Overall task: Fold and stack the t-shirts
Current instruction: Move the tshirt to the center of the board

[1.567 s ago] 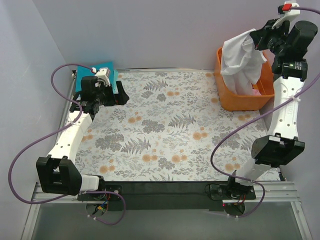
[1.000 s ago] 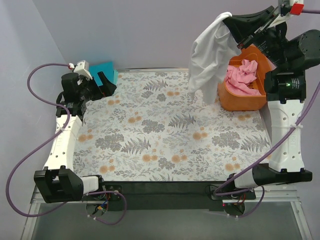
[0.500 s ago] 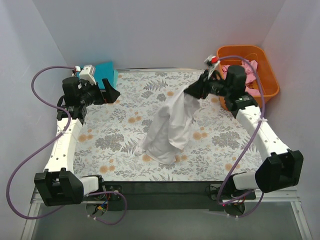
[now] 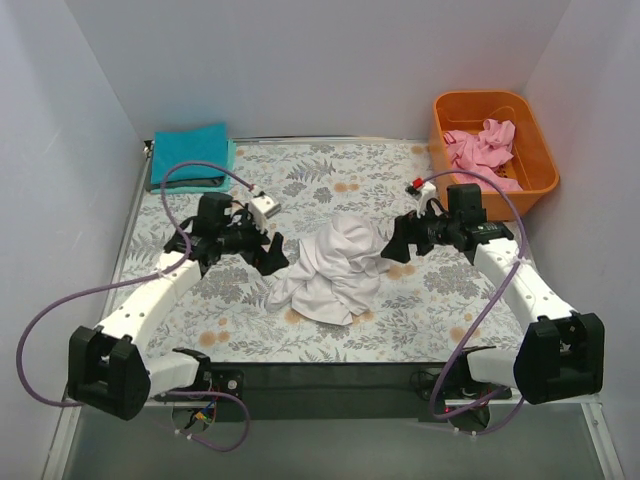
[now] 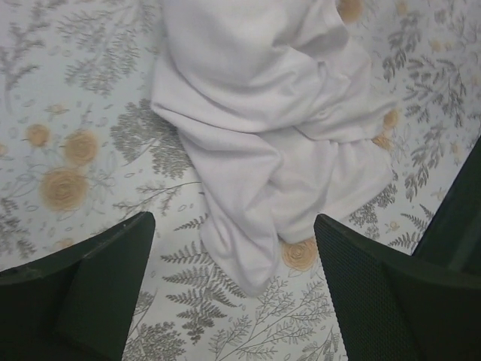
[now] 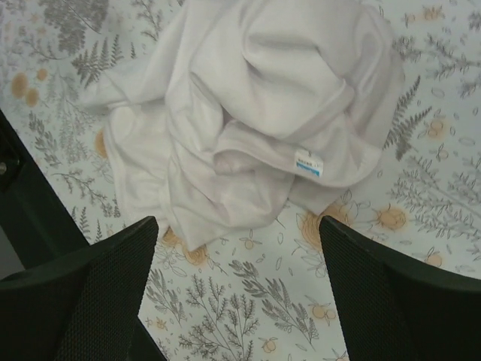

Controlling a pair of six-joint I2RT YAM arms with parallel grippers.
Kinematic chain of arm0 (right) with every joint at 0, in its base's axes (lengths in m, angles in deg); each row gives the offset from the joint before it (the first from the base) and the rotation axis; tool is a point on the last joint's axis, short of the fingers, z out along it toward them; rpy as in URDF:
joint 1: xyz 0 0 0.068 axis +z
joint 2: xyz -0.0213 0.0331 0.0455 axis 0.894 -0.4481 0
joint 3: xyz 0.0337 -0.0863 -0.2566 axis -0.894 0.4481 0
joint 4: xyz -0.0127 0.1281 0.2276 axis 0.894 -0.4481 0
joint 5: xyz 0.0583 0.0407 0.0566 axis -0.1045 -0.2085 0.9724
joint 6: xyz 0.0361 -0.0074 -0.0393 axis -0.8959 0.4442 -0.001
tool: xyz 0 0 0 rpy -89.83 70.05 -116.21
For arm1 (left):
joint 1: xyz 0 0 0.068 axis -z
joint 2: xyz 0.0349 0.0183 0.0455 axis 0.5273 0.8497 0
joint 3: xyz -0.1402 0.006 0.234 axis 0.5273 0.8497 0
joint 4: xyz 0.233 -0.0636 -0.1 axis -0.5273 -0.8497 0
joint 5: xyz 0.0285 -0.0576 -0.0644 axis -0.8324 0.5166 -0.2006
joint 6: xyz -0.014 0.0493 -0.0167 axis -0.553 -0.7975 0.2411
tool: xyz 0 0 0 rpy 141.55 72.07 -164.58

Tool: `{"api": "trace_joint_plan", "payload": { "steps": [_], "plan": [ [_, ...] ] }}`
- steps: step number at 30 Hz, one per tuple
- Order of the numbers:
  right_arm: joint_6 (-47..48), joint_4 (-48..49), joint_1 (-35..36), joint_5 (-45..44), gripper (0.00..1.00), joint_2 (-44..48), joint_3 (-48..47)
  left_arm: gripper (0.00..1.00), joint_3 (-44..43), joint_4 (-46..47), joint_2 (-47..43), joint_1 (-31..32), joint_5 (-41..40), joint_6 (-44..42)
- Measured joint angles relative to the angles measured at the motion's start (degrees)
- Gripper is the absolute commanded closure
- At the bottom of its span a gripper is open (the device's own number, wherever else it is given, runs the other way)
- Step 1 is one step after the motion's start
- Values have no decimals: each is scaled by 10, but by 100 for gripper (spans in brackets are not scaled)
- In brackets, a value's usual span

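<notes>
Change: half a second ago the right claw (image 4: 396,243) held the white shirt (image 4: 335,270) hanging; now the shirt lies crumpled on the desk (image 4: 250,325), and the left claw (image 4: 272,252) has come in from the far-left corner.
Left claw: released, fingers spread, just beside the shirt's left edge.
Right claw: released, fingers spread, at the shirt's right edge.
White shirt: between both claws, label showing.
Teal shirt (image 4: 190,155): folded, well behind the left claw.
Pink shirt (image 4: 485,145): in the orange tub (image 4: 480,98), beyond the right claw.
</notes>
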Motion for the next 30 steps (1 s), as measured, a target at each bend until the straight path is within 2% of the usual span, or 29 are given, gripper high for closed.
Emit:
{"api": "trace_joint_plan", "payload": {
  "steps": [2, 5, 8, 12, 15, 20, 29, 30],
  "plan": [
    [-3, -6, -11, -12, 23, 1, 32, 27, 5, -3, 21, 47, -15, -26],
    [-13, -11, -11, -19, 23, -5, 77, 28, 14, -4, 67, 97, -44, -55],
    [-30, -1, -10, -24, 27, -16, 114, 32, 27, -9, 104, 126, -64, -70],
    [-46, 32, -11, -40, 33, -31, 127, 39, 30, -9, 107, 144, -72, -69],
    [-50, 74, -19, -43, 34, -47, 125, 36, 30, 10, 99, 180, -84, -65],
    [-63, 126, -27, -62, 34, -126, 101, 33, 31, 43, 110, 272, -112, -61],
    [-84, 212, -29, -71, 48, -221, 80, 31, 14, 106, 195, 357, -155, -45],
    [-89, 217, -29, -67, 55, -229, 80, 31, 6, 116, 209, 371, -158, -42]
  ]
}}
